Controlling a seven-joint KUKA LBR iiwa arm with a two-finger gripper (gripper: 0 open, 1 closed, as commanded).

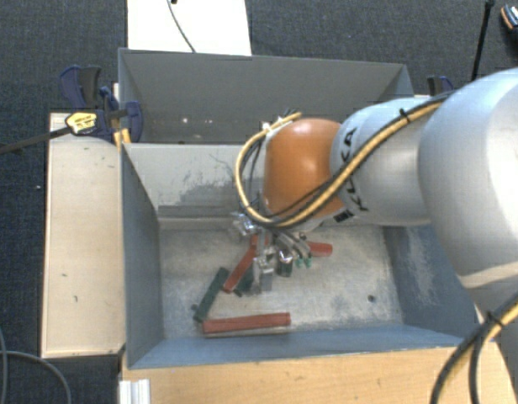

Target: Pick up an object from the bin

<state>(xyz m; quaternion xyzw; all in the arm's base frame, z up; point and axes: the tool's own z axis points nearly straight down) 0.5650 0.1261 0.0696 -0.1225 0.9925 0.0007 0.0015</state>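
Note:
My gripper [264, 269] hangs low over the middle of the bin floor, below the orange wrist cover. A short red-brown stick [240, 274] lies tilted right beside it on the left, touching or nearly touching it. A dark green stick [210, 294] lies slanted just left of that. A small red piece [323, 248] and a small green bit [306, 263] lie close on the gripper's right, partly hidden by it.
A long red-brown bar [246, 323] lies flat along the bin's near wall, its left end by the green stick's lower end. The arm and its cables cover the bin's right and rear parts.

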